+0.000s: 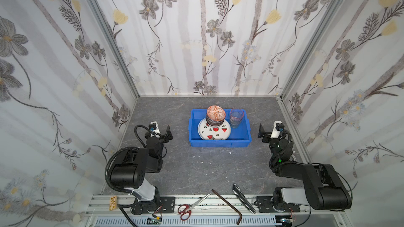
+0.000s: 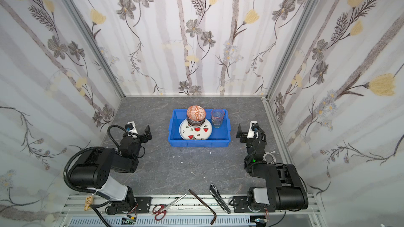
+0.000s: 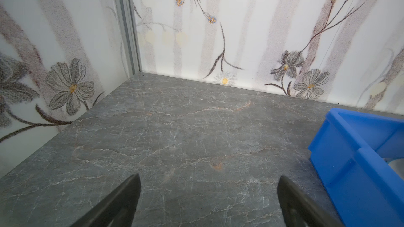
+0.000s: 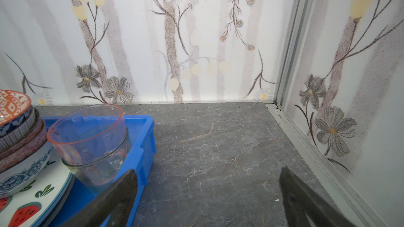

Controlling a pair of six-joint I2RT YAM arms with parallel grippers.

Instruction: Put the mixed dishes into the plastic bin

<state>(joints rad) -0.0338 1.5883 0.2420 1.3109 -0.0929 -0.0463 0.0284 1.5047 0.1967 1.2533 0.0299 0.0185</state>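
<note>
Flowered wallpaper on three sides, folks, and below it a grey marbled tabletop (image 1: 196,171) with nothing but a few white specks on its open middle.

Dead centre of both top views sits the plastic bin (image 1: 219,143). It lies flat with its open side up, and its long axis runs left to right across the frame. I'd call it light and stiff, and the rolled rim is the natural place to take hold.

Every dish I can spot is inside it. The watermelon-print plate (image 1: 218,133) lies flat and face up in the left half. As glazed ceramic it looks stiff, slick and easily chipped, so I'd pinch it at the rim.

On the plate's far side rises a stack of bowls (image 1: 213,123), capped by the orange geometric bowl (image 1: 216,112). That cap looks a touch tilted. The tower seems top-heavy to me, so it should come off one bowl at a time, each gripped by its lip.

Just right of the stack, towards the bin's upper-right corner, two clear tumblers (image 1: 236,119) stand nested with their mouths up and their axis vertical. They have smooth walls and are probably fragile. A squeeze across the wall near the rim looks best.

Both pincers hang released and empty. The left gripper (image 3: 208,195) is at the left of the frame and the right gripper (image 4: 207,195) at the right, each clear of the bin with its jaws spread wide over bare table.
</note>
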